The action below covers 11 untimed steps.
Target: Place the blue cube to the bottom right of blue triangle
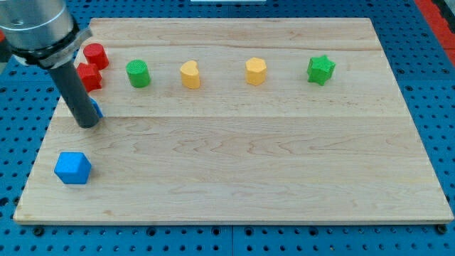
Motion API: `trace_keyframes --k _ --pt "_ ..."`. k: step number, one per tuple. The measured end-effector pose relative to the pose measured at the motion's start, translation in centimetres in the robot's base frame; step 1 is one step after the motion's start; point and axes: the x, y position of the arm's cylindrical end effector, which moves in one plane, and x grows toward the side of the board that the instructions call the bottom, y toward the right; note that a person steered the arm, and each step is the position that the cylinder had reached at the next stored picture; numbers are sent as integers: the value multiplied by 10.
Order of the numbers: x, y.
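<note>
My tip point(87, 125) hides blue triangle point(95, 109); no claw fitted. Blue cube point(72, 168) sits near-left; wrong-angle push sends it off desk point(234, 163).

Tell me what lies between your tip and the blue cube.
Nothing: in the camera view, only bare board separates my tip from the blue cube.

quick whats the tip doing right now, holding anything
My tip: no gripper, holds nothing; it sits against a mostly hidden blue block, above the blue cube.

Two red blocks point(95, 55) point(89, 76), two yellow blocks point(190, 74) point(256, 71), two green blocks point(138, 73) point(320, 70), and two blue ones point(72, 168) point(95, 109) (one mostly hidden behind the rod).
</note>
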Motion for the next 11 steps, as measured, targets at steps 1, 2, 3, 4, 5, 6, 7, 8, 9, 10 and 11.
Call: trace_keyframes --k 1,2,3,4,5,6,7,8,9,10,11 --pt "2 -10" --pt "52 70" --pt "139 108" --pt "154 32" --pt "111 10" --pt "78 24" --pt "37 8" --pt "33 -17" --pt "49 -40" --pt "40 -69" --pt "29 -73"
